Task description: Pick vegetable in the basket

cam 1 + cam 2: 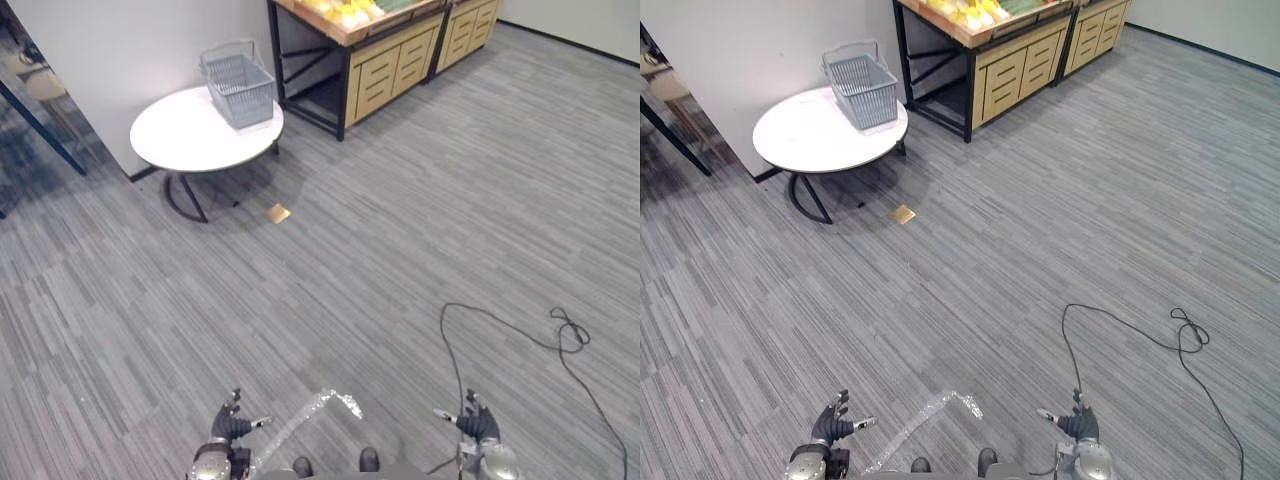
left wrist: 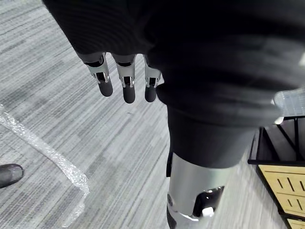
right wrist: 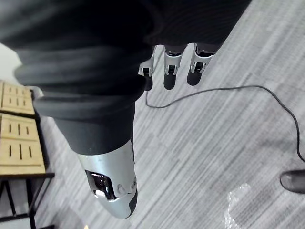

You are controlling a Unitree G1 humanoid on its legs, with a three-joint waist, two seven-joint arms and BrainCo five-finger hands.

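The task is judged not yet begun. Across the carpeted floor [image 1: 420, 220], a wooden stand [image 1: 385, 65] is seen well away, a round white counter [image 1: 180, 135] beside it. The grey basket [image 1: 238, 88], apparently empty, stands on the counter. Yellow produce [image 1: 345, 10] lies untouched on the stand. The left hand [image 1: 232, 425] and right hand [image 1: 478, 423] are held low, fingers relaxed, nothing grasped.

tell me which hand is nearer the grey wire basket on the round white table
Left. The grey wire basket sits on the round white table far ahead. The left hand hangs roughly in line with it; the right hand hangs off to its right.
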